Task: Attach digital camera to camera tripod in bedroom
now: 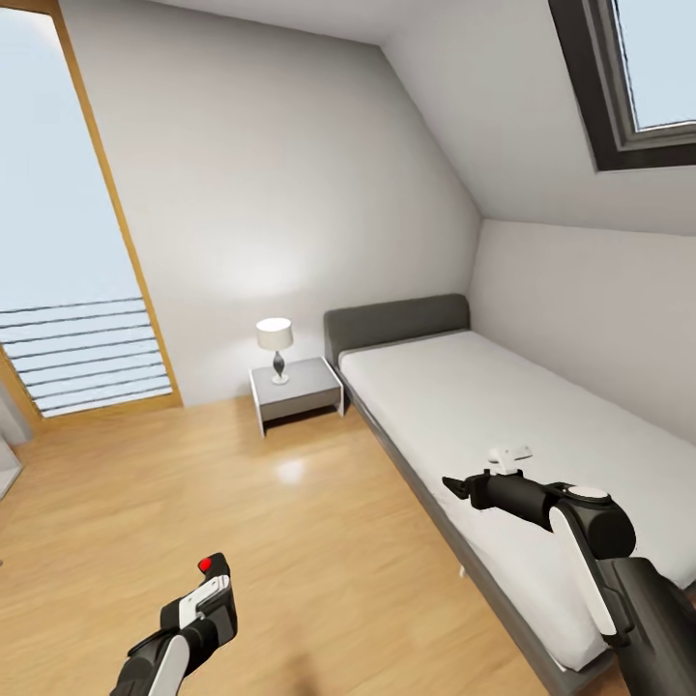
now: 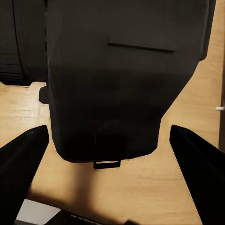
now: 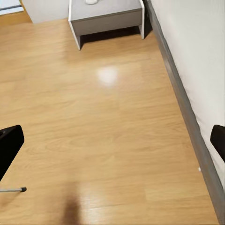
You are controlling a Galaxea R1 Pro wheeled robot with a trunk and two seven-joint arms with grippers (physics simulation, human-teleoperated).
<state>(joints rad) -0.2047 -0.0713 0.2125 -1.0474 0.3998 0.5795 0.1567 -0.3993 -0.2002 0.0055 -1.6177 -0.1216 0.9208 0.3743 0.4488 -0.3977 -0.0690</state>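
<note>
We saw one digital camera, held in our left hand low over the wood floor, its red button on top; in the left wrist view its black body sat between the two fingers, which closed on it. Our right hand hovered over the one grey bed's edge, fingers wide apart and empty. Beyond stood one nightstand with one lamp, beside the tall window.
</note>
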